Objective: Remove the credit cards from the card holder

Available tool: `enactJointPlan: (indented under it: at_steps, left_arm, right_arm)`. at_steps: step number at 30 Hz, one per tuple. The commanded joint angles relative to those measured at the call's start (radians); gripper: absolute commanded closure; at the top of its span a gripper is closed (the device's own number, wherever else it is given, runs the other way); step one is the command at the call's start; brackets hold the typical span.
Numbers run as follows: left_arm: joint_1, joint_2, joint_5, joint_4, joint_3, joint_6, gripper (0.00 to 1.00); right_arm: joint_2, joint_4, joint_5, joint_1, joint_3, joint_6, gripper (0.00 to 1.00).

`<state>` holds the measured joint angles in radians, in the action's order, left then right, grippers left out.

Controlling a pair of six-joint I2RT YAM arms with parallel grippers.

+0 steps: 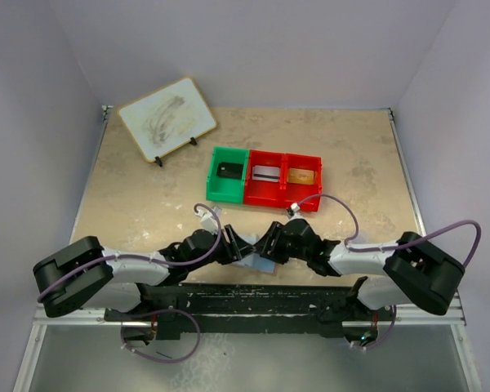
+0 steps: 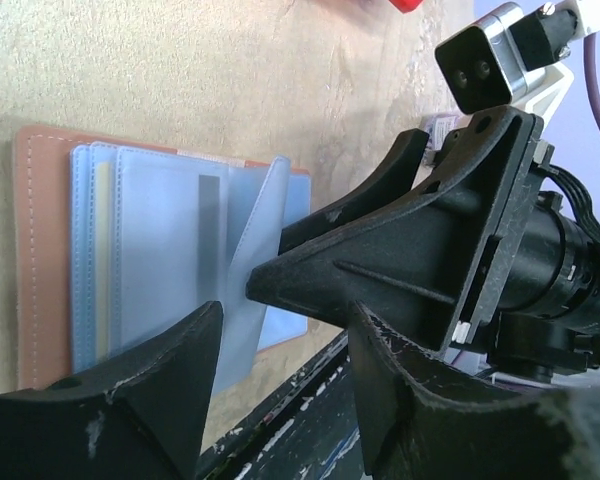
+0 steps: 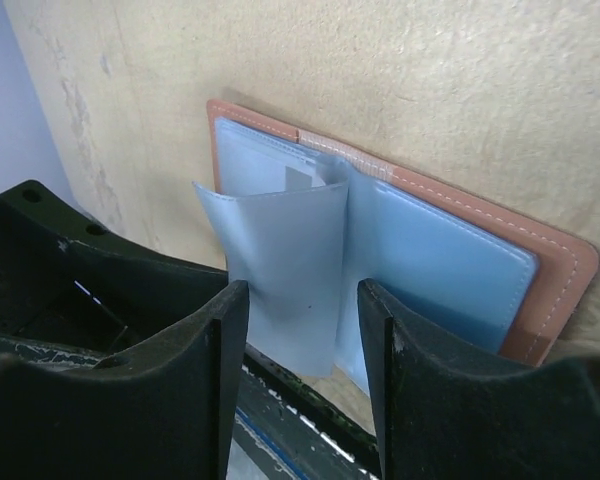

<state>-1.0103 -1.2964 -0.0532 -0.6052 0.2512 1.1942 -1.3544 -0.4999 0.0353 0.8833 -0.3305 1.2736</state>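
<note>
Tan leather card holder (image 3: pixel 555 265) is lying open on the table (image 3: pixel 430 80) between left gripper (image 2: pixel 285 325) and right gripper (image 3: pixel 302 300), both jaws spread; its light, floppy blue sleeves (image 3: pixel 440 255) look slippery, so pinching a card's exposed edge seems best

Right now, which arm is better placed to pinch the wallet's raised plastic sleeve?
Probably the left. The sleeve stands up between the open fingers of the right gripper, but it also stands between those of the left gripper, which is already closing.
</note>
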Motion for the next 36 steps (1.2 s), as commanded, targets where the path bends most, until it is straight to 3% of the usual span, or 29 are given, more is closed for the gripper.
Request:
enactJointPlan:
  at_steps: [1,10,15,26,31,36]
  left_arm:
    - [-0.022,-0.016,0.103,0.001,0.004,-0.011,0.51]
    - [-0.022,-0.062,0.114,-0.025,0.022,-0.028,0.55]
    - [-0.022,-0.076,0.107,-0.066,0.037,-0.038,0.56]
    - [-0.057,-0.18,0.1,0.096,0.245,-0.164,0.55]
    - [-0.107,-0.266,0.111,0.121,0.302,-0.183,0.53]
    - [-0.142,-0.271,0.025,0.134,0.285,-0.159,0.52]
  right_arm:
    - [0.069,0.033,-0.12,-0.017,0.003,0.012,0.48]
    - [0.156,0.12,-0.162,-0.02,-0.02,-0.007,0.41]
    - [0.137,0.299,-0.198,-0.021,-0.114,-0.035,0.41]
    - [0.317,0.575,-0.411,-0.036,-0.188,-0.083,0.37]
    - [0.385,0.612,-0.411,-0.082,-0.19,-0.134,0.35]
    - [0.464,0.567,-0.331,-0.098,-0.164,-0.173,0.36]
